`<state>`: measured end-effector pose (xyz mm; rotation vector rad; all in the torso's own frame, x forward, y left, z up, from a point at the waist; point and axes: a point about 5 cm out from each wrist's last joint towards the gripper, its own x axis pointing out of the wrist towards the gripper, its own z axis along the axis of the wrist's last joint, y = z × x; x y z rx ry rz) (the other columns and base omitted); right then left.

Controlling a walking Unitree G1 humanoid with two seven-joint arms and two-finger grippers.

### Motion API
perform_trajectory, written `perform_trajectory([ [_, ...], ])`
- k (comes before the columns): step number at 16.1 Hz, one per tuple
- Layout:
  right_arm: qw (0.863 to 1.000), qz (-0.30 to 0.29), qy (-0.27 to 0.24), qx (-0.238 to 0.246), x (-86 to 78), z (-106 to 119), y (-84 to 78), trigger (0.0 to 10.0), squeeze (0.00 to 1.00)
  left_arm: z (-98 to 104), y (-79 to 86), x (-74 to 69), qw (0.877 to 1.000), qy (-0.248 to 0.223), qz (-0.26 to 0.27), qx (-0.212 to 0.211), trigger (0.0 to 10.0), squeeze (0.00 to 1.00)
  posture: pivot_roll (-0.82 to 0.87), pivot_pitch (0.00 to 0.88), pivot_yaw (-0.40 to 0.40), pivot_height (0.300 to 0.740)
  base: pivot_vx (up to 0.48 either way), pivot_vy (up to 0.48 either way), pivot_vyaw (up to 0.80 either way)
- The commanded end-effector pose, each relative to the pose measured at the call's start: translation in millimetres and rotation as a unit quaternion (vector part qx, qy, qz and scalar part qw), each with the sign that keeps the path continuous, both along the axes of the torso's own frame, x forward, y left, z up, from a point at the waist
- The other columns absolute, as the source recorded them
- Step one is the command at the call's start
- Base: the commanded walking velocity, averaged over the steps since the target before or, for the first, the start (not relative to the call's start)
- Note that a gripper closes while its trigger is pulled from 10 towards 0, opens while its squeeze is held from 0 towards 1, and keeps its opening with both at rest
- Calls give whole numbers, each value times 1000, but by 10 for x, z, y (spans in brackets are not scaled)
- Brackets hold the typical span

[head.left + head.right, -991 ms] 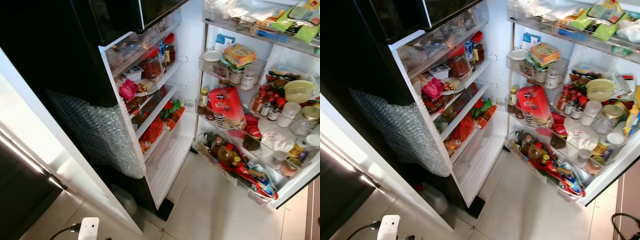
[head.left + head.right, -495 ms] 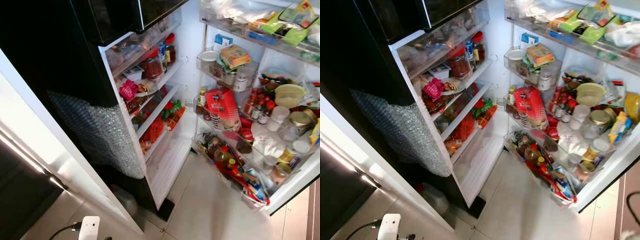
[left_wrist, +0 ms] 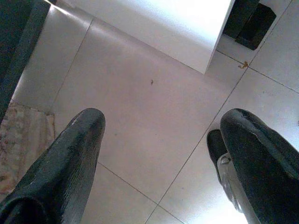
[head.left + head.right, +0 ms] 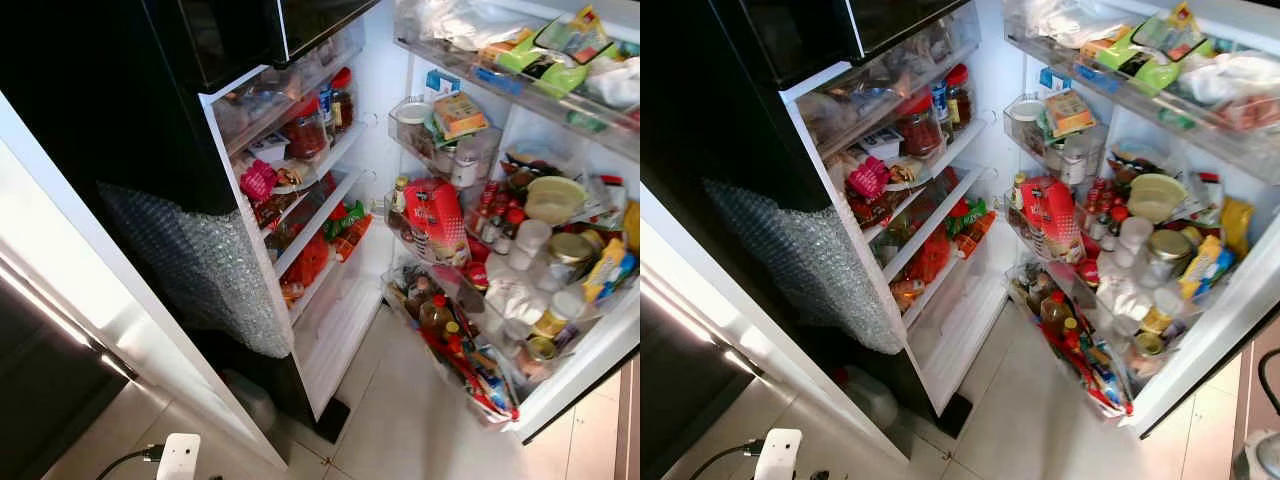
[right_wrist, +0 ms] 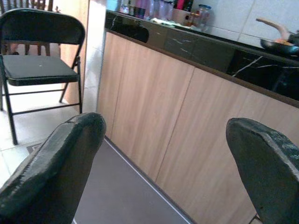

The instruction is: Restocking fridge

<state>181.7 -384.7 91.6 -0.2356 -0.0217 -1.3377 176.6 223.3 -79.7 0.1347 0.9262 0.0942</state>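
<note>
The fridge stands open in front of me. Its inner shelves (image 4: 318, 212) hold jars, a red-lidded jar (image 4: 303, 128) and packets. The door (image 4: 590, 352) on the right is packed with bottles, tubs, a red bag (image 4: 435, 214) and an oil bottle (image 4: 437, 318). My left gripper (image 3: 159, 154) hangs open over the tiled floor with nothing in it. My right gripper (image 5: 163, 158) is open and empty, facing wooden cabinet fronts (image 5: 154, 121).
Bubble wrap (image 4: 200, 270) covers the fridge's black side. A white device with a cable (image 4: 178, 457) sits on my left arm. A black folding chair (image 5: 37, 70) stands by the cabinets, and a pan (image 5: 280, 44) sits on the counter.
The fridge door on the right has swung leftward, towards the shelves. The shelves and floor hold the same place in view.
</note>
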Motion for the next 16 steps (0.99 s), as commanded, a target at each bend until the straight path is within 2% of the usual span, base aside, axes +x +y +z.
perform_trajectory([
  [1,1000,16,-2,13,56,-23,74,10000,0,-13,81,-67,1000,12,1,9,10000,0,-123,0,108,740,0,0,0],
  [5,997,71,3,9,215,30,215,10000,0,-11,80,-62,1000,11,-1,9,10000,0,-120,0,107,740,0,0,0],
  [10,981,189,24,-17,496,123,435,10000,0,-8,74,-51,1000,9,-3,10,10000,0,-114,12,106,740,0,0,0],
  [15,975,221,30,-2,524,75,555,10000,0,-7,74,-49,1000,9,-3,9,10000,0,-112,19,106,740,0,0,0],
  [16,968,249,29,11,562,72,628,10000,0,-6,77,-47,1000,10,-5,10,10000,0,-110,21,107,740,0,0,0],
])
